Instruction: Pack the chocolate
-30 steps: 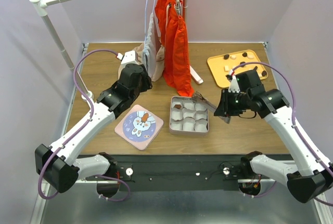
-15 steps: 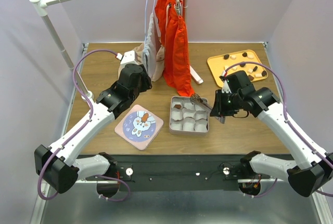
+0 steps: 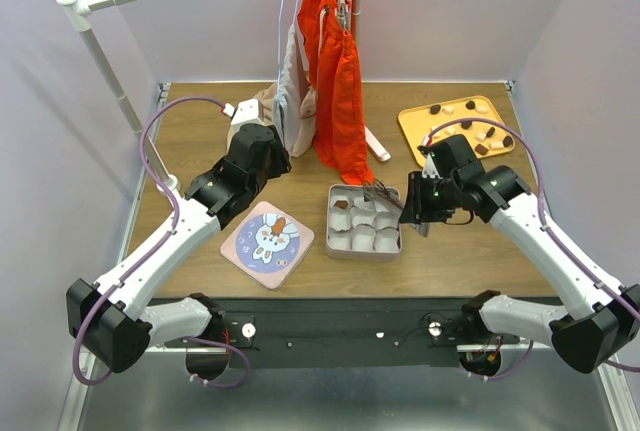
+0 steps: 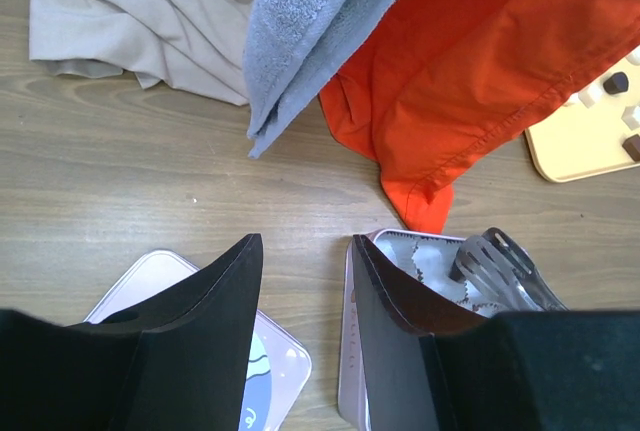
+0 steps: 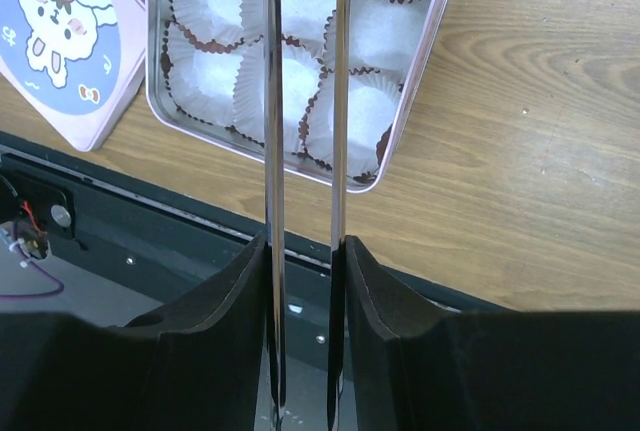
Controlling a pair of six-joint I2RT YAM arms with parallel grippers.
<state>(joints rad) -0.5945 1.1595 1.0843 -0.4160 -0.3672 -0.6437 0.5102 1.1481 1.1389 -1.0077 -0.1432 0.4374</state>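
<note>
left hand (image 4: pixel 305 243) spread, empty | right hand (image 5: pixel 305 241) pinching 1 tongs (image 5: pixel 274 101) | tin (image 3: pixel 329 223): 9 cups (image 3: pixel 362 241), 1 chocolate (image 3: pixel 341 205)

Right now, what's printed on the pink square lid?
Pink square lid: white rabbit with carrot on blue circle; right wrist view.

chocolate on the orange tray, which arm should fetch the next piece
Right. The right gripper holds the tongs, tips over the tin, with the orange tray of chocolate on its side. The left gripper is open and empty, across the tin from the tray.
</note>
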